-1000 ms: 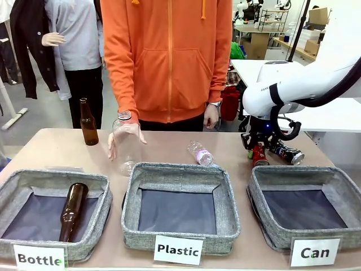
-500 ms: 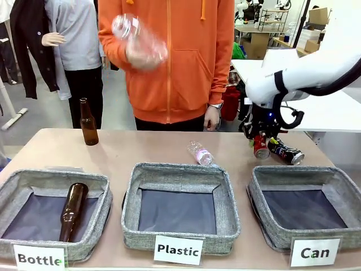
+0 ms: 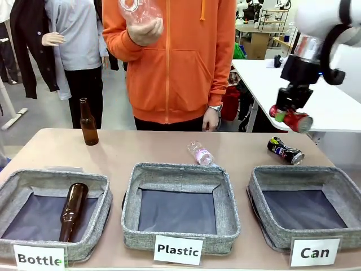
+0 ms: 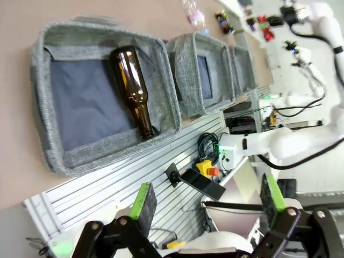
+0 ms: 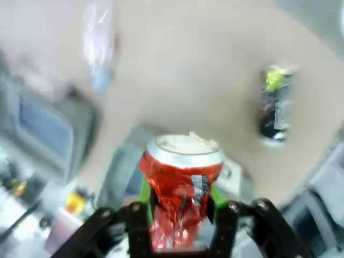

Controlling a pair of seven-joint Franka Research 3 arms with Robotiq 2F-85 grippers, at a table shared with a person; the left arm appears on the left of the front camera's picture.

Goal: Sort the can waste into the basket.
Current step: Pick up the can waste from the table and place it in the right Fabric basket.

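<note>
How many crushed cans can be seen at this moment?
2. The red can is clamped in the right gripper, up in the air; the black can lies on the table behind the Can basket. No others seem hidden.

Three grey baskets are sitting in a row along the near edge of the worktop (image 3: 152,145): Bottle basket (image 3: 56,175), Plastic basket (image 3: 180,169), Can basket (image 3: 293,172), left to right. Behind them a brown bottle (image 3: 88,124) is standing upright at far left, a clear bottle (image 3: 201,153) is lying near the middle, and a black can (image 3: 285,151) is lying at right.
</note>
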